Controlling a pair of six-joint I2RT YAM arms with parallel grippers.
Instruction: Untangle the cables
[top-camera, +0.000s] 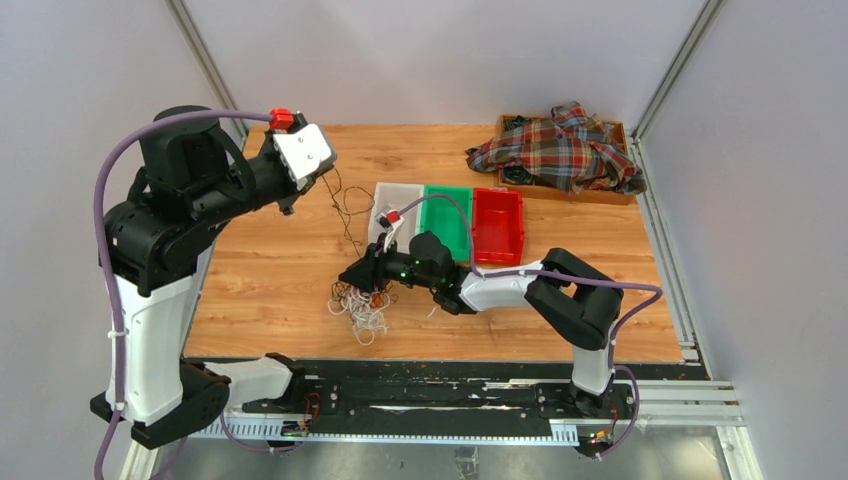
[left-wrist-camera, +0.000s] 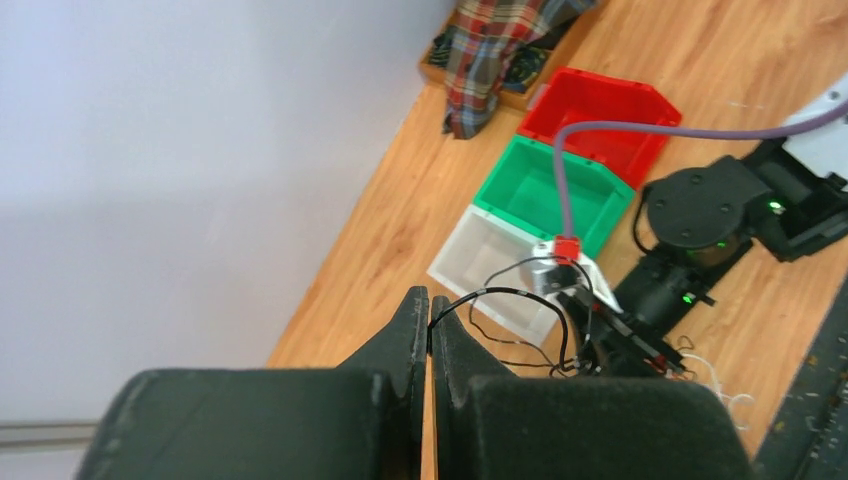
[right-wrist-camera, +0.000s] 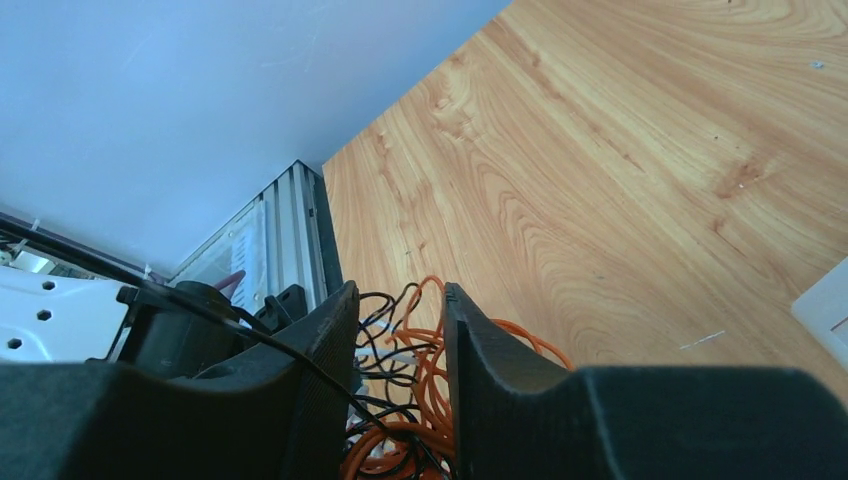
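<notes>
Wooden tabletop (top-camera: 270, 270) under white walls. Left claw (left-wrist-camera: 429, 300) up high, pressed together on one black cable (left-wrist-camera: 500, 292), lifting it clear, likely to draw it out of the knot. Right claw (right-wrist-camera: 400, 300) down low, part-spread astride orange and black strands, probably to pin them. Cables (top-camera: 362, 305) bunched mid-tabletop beside it: thin white, orange, black loops, tangled.

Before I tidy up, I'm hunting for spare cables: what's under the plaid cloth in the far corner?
A wooden tray, with dark items showing at its left edge. The plaid cloth covers the rest, so its other contents cannot be seen.
</notes>
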